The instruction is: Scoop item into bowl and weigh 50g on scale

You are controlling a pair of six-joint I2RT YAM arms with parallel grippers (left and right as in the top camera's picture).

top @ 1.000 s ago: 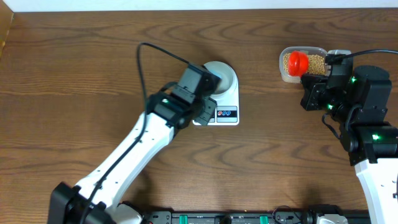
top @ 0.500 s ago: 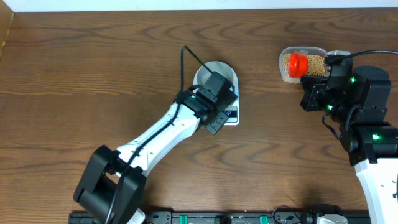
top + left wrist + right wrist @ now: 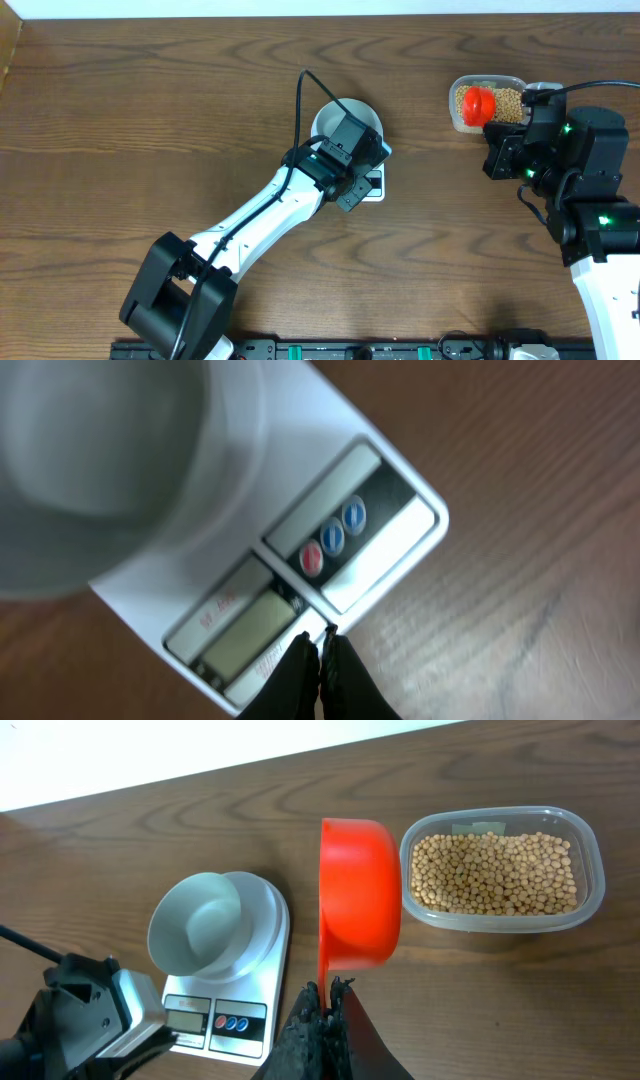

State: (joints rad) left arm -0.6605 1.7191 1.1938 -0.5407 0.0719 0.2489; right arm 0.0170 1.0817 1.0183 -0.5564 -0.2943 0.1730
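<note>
The white scale (image 3: pixel 385 555) carries the pale bowl (image 3: pixel 90 470), and no beans show in the bowl (image 3: pixel 195 925). My left gripper (image 3: pixel 320 645) is shut and empty, its tips over the scale's front edge beside the grey LCD (image 3: pixel 245 635). The left wrist (image 3: pixel 345 155) hides most of the scale (image 3: pixel 376 187) from overhead. My right gripper (image 3: pixel 327 988) is shut on the handle of a red scoop (image 3: pixel 360 890). The scoop (image 3: pixel 478 101) hangs at the left end of the clear tub (image 3: pixel 590 860), which holds the tan beans (image 3: pixel 495 870). The scoop's inside is hidden.
The clear tub (image 3: pixel 512 82) stands at the back right of the wooden table, close in front of my right arm (image 3: pixel 560 150). A black cable (image 3: pixel 310 85) loops from the left wrist over the table behind the bowl (image 3: pixel 335 115). A black rail (image 3: pixel 400 350) runs along the front edge.
My left arm swung to the right from the scale's left side to over its front panel, then nearly stopped. The right arm and red scoop have not moved.
</note>
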